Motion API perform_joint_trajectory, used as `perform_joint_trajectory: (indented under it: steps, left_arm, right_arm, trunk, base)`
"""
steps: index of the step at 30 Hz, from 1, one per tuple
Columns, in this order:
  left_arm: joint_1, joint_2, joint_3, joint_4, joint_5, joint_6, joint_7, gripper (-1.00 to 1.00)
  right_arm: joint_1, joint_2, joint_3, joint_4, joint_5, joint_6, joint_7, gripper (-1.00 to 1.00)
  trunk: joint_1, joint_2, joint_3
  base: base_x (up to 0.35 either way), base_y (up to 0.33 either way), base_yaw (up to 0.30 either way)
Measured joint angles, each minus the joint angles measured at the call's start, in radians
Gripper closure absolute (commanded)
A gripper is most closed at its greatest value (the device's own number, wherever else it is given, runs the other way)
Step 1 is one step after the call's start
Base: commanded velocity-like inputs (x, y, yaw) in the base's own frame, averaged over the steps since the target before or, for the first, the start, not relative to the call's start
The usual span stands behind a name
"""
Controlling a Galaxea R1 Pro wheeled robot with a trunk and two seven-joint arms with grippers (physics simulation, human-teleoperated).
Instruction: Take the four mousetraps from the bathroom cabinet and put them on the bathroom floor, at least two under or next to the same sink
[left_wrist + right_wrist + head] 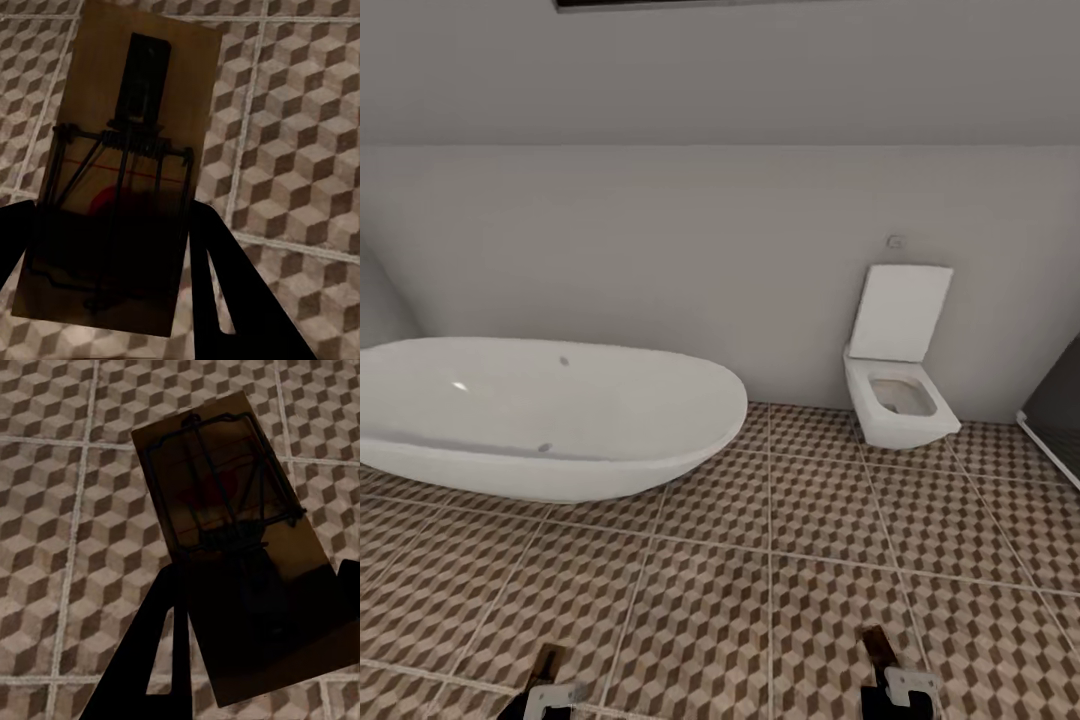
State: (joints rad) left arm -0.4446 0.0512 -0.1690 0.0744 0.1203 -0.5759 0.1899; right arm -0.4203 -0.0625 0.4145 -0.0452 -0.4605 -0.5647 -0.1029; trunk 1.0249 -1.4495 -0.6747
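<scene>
**Both arms loaded, sink not yet in sight**

Patterned bathroom floor (780,590) runs across the lower half of the head view, its cube-print tiles bare of any trap.

Nearest, at the bottom edge of that view, the left gripper (545,690) and right gripper (890,685) show only their tips, low left and low right. The left wrist view shows the left gripper's fingers (225,300) clamped on one mousetrap (120,172), board upright in the frame, wire and red mark facing the camera, floor tiles behind it. The right wrist view shows the right gripper's fingers (161,652) clamped on a second mousetrap (240,547), tilted in the frame, also held above the tiles.

Further off, a white bathtub (540,415) lies at centre left. Beyond it, a toilet (900,385) with raised lid stands against the far wall at centre right. A dark panel (1055,410) cuts in at the right edge.

Assessment: transport stage, two traps in hand. Recommended: turn the base until the sink is found, keep both grips firm and arms tucked while driving, then lower each board flat onto the tiles directly beside that basin before releasing.
</scene>
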Motion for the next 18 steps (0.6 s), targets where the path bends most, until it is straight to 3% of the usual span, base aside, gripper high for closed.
perform_joint_trajectory:
  steps: [8, 18]
  left_arm:
    - [0.000, 0.000, 0.000, 0.000, 0.000, 0.000, 0.000, 1.00]
    - [0.000, 0.000, 0.000, 0.000, 0.000, 0.000, -0.001, 1.00]
  right_arm:
    - [0.000, 0.000, 0.000, 0.000, 0.000, 0.000, 0.000, 1.00]
    - [0.000, 0.000, 0.000, 0.000, 0.000, 0.000, 0.000, 1.00]
  trunk:
    - [0.000, 0.000, -0.003]
    - [0.000, 0.000, -0.007]
  base:
    - [0.072, 0.140, 0.262]
    - [0.177, 0.018, 0.262]
